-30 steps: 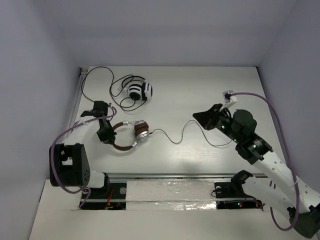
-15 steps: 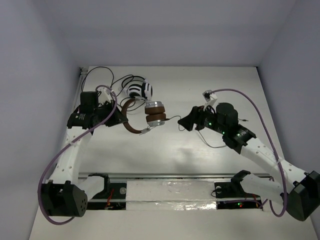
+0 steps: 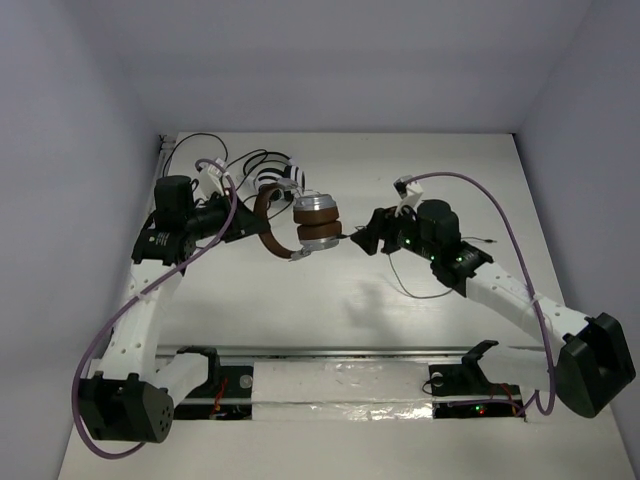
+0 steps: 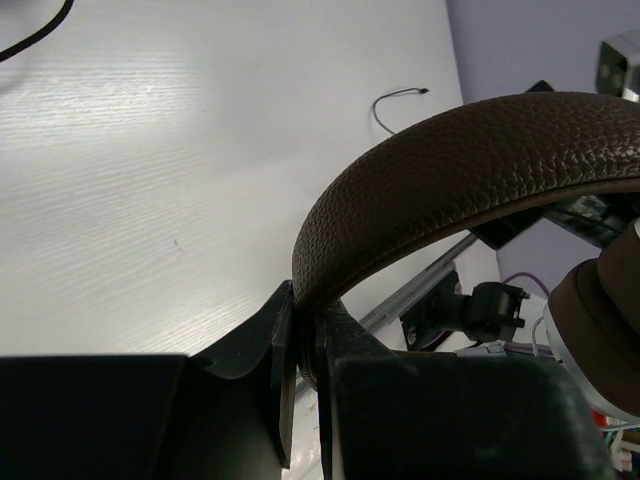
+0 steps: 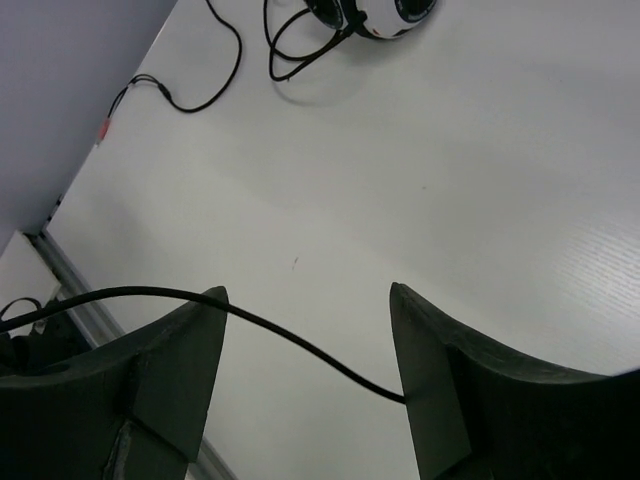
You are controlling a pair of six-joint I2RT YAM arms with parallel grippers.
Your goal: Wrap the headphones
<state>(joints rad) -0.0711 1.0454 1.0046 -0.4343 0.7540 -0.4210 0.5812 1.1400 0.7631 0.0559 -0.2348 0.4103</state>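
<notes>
Now the left claw (image 3: 243, 228) is clamped on the brown leather-look headband of the over-ear headphones with silver metallic earcups and brown cushions (image 3: 315, 222), holding them up above the white desk (image 3: 300, 320). From the left wrist, the pebbled band (image 4: 480, 160) arches out of the pinched fingers (image 4: 285, 370). The right claw (image 3: 362, 240) sits just beside the earcups, its fingers spread apart. The thin black cable (image 5: 280, 333) runs across the gap between them, meeting the right-hand finger. Black-and-white striped headphones (image 3: 275, 180) lie on the desk behind, their own cord looped around them.
</notes>
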